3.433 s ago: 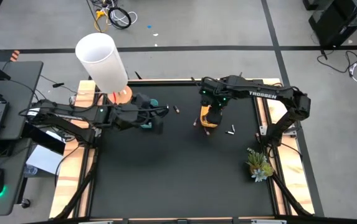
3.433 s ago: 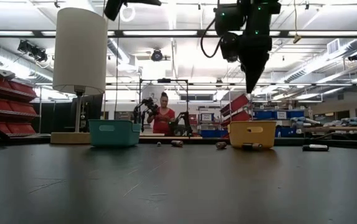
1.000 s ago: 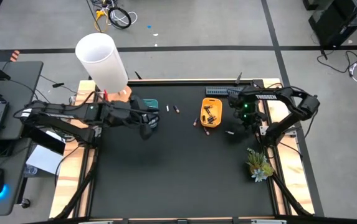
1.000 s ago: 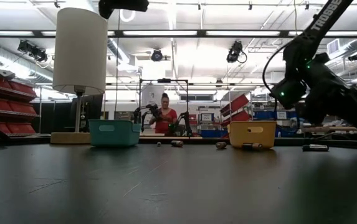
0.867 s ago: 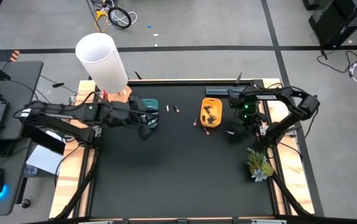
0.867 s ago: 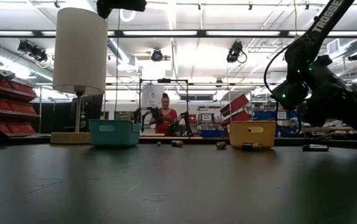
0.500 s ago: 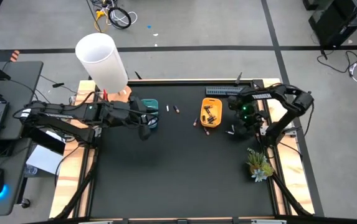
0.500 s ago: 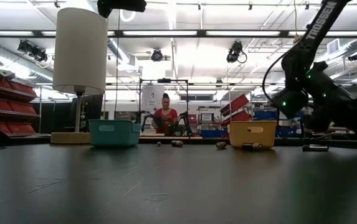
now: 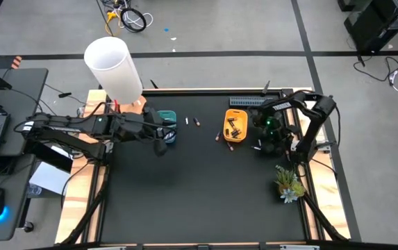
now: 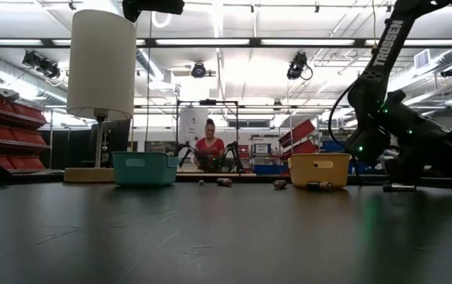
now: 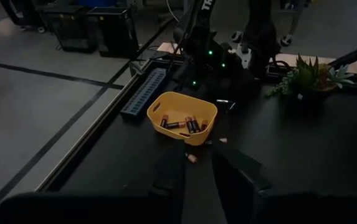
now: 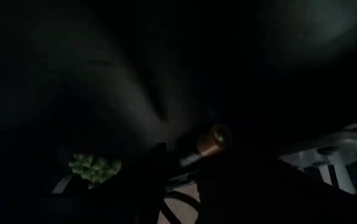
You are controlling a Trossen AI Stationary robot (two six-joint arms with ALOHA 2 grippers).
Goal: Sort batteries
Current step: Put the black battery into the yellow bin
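Overhead, my left gripper hung above the near end of the teal tray, high off the table. From its wrist, its two fingers stood a narrow way apart, and I saw nothing between them. Out ahead of that hand, two loose batteries lay on the black table, a pale battery and a dark battery, close together and just past the teal tray. Farther ahead sat the yellow tray with several dark, copper-ended batteries lying flat inside it. Two more stray batteries lay against that tray's side nearest my left hand. My right gripper was down low at the table, just off the far side of the yellow tray and near the table's right edge. A battery with a copper end lay directly before that hand's fingers. The wrist picture was so dark that I could not tell whether those fingers were parted or closed, or whether they touched the battery. A small potted plant stood in front of my right hand, near the same edge. A white lamp stood behind my left arm.
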